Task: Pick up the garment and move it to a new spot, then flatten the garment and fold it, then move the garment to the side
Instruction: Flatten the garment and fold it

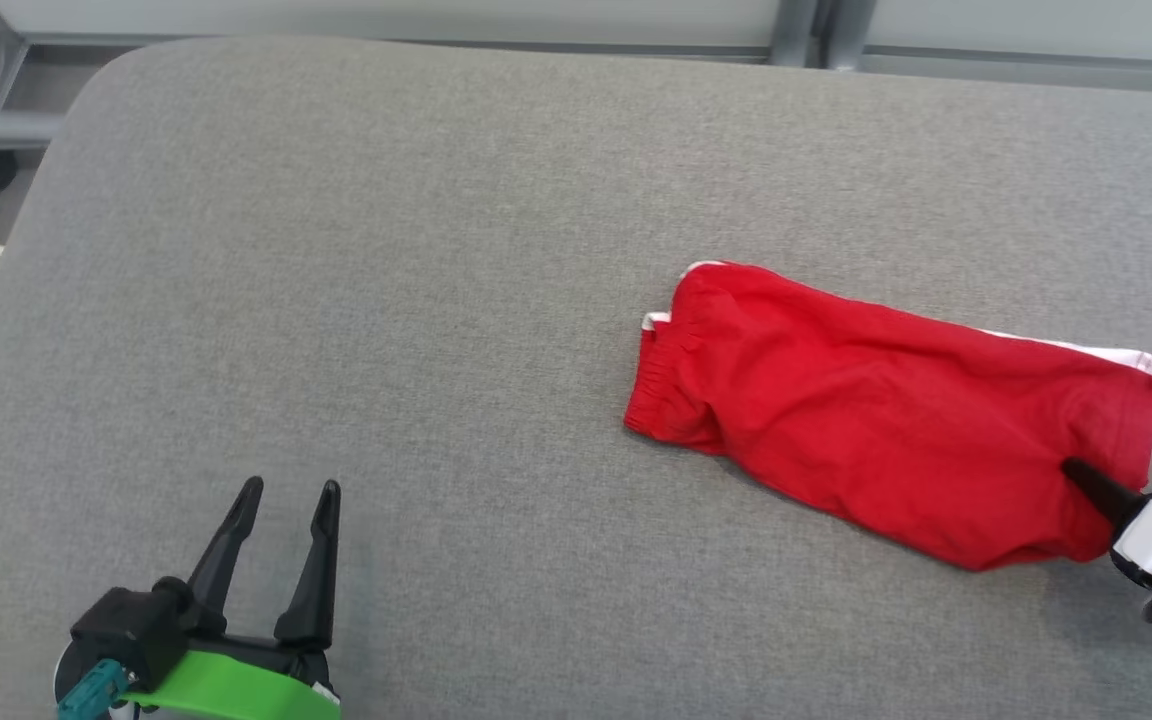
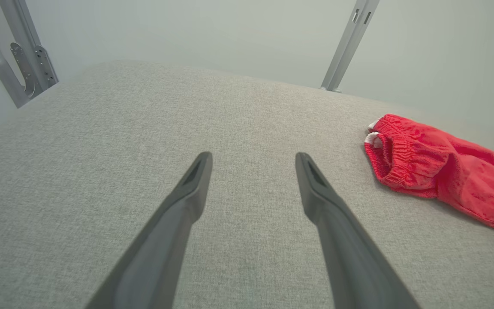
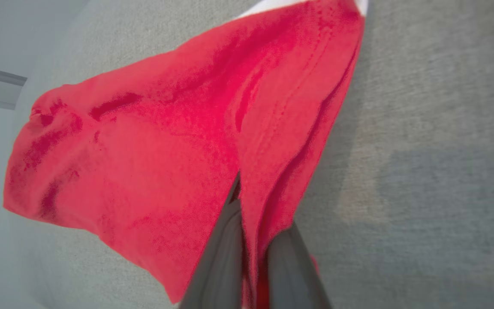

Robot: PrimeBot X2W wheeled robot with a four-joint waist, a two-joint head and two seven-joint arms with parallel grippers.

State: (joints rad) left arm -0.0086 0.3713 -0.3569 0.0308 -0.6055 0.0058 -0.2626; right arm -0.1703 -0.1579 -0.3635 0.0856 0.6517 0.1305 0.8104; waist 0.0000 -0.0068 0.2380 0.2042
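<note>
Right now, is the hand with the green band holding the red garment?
No, the left hand stands open over the grey surface, apart from the red garment.

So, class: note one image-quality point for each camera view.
Head view: even, soft light, red shorts sharp, faint shadow beneath. Left wrist view: hazy, washed-out; wide-angle lens stretches the left gripper. Right wrist view: shorts close and soft-focused, darker shadow patch on the grey fabric surface.

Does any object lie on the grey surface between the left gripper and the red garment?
Nothing visible does. Only bare grey fabric surface lies between the open left gripper and the red cloth garment; the right gripper is shut on its edge.
</note>
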